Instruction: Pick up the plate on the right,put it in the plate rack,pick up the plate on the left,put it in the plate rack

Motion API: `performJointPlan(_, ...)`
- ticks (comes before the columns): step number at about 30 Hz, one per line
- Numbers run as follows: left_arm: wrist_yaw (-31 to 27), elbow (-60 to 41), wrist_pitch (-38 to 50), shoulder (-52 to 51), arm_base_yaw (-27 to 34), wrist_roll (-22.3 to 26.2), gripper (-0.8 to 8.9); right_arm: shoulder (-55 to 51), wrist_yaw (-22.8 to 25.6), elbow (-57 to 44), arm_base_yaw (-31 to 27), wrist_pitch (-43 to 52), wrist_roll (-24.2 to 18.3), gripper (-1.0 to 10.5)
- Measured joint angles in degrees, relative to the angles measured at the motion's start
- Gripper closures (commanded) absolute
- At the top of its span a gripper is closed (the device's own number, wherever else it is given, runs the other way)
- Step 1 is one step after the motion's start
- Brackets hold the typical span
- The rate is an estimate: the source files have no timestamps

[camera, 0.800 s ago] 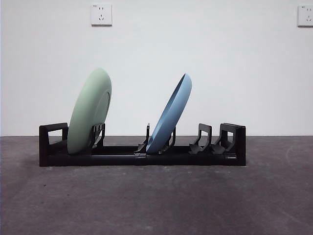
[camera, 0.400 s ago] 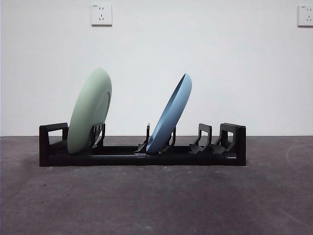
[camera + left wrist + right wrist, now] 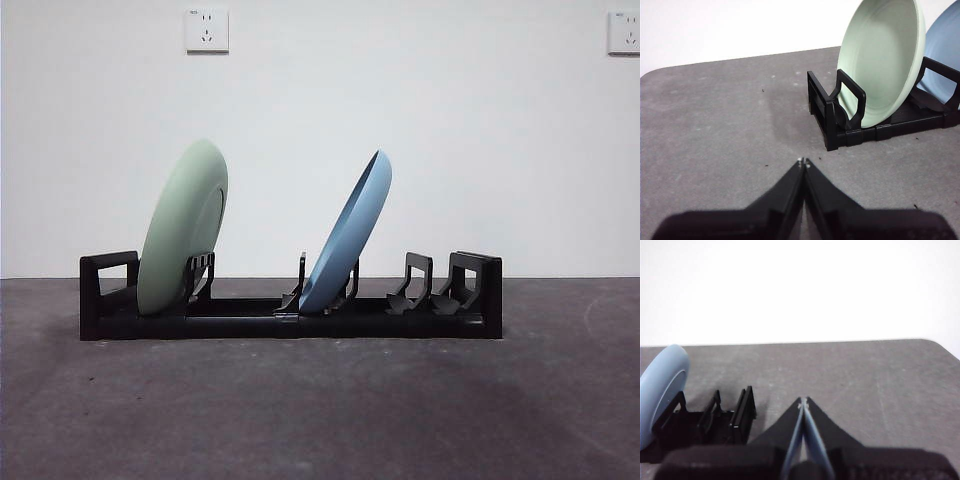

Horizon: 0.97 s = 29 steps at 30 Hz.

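The black plate rack (image 3: 290, 312) stands across the table. A pale green plate (image 3: 183, 228) leans in its left slots and a blue plate (image 3: 348, 235) leans in its middle slots. In the left wrist view the green plate (image 3: 882, 60) stands in the rack's end (image 3: 837, 112), and my left gripper (image 3: 803, 162) hovers shut and empty over bare table short of that end. In the right wrist view my right gripper (image 3: 803, 401) is shut and empty beside the rack's other end (image 3: 705, 422), with the blue plate (image 3: 660, 390) at the frame's edge. Neither arm shows in the front view.
The grey table top (image 3: 320, 410) lies bare in front of the rack. A white wall with two sockets (image 3: 207, 30) stands behind. The right-hand slots of the rack (image 3: 440, 285) hold nothing.
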Motion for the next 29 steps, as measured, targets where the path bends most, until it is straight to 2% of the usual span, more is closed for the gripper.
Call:
performJointPlan(5, 0.0, 0.0, 0.02, 0.0, 0.0, 0.0, 8.16, -6.75, -4.92, -12.41, -3.13, 7.69, -0.44, 9.4)
performJointPlan(9, 0.0, 0.0, 0.0, 0.0, 0.0, 0.0, 8.16, -9.79, -6.27, -19.28, -3.45, 8.39, -0.37, 9.4)
performJointPlan(15, 0.0, 0.0, 0.02, 0.0, 0.0, 0.0, 8.16, -9.92, -6.32, -22.91, -3.45, 8.28, -0.35, 9.4)
performJointPlan(29, 0.0, 0.0, 0.0, 0.0, 0.0, 0.0, 8.16, -10.01, -6.25, -23.08, -3.45, 7.19, -0.11, 9.4)
